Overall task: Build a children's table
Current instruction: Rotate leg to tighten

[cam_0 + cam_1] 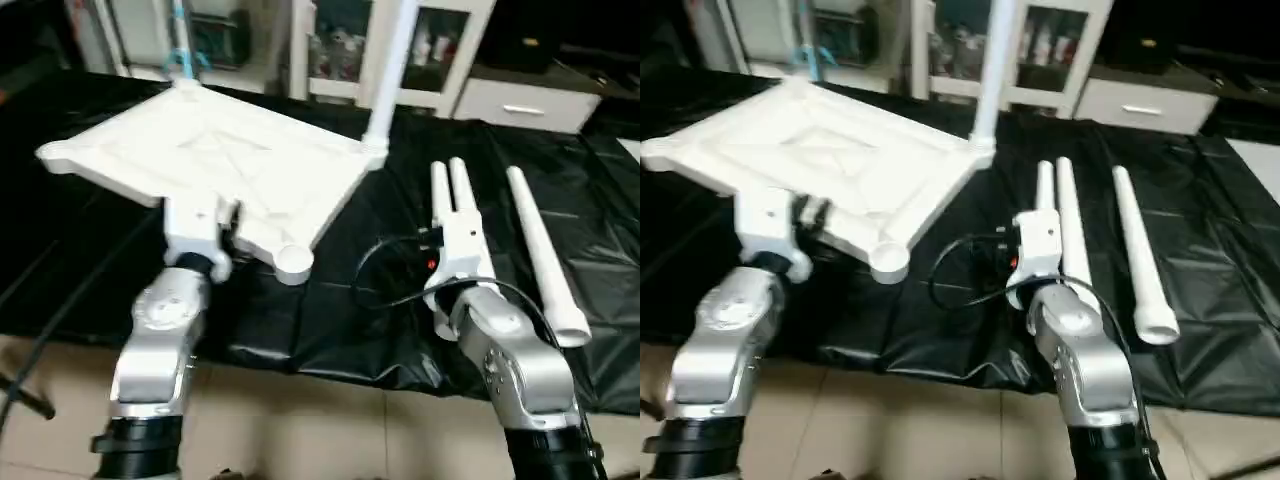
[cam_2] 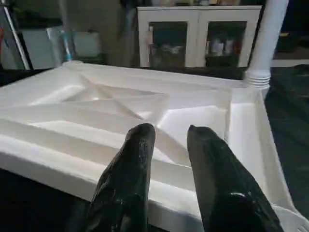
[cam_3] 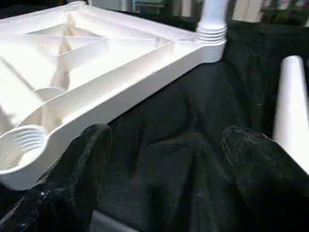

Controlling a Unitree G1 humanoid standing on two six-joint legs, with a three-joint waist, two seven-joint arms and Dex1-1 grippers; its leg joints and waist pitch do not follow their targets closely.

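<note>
I see even, fairly dim indoor light. The white table top is overexposed, its ribs washed out in both eye views, which look soft throughout. The black desk cover shows faint sheen on its folds. In my wrist views the near fingers are blurred.

Silver forearms, black jaws, black cable

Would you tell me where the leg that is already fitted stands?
The fitted leg stands upright in the table top's far right corner socket, seen from the head views.
</note>
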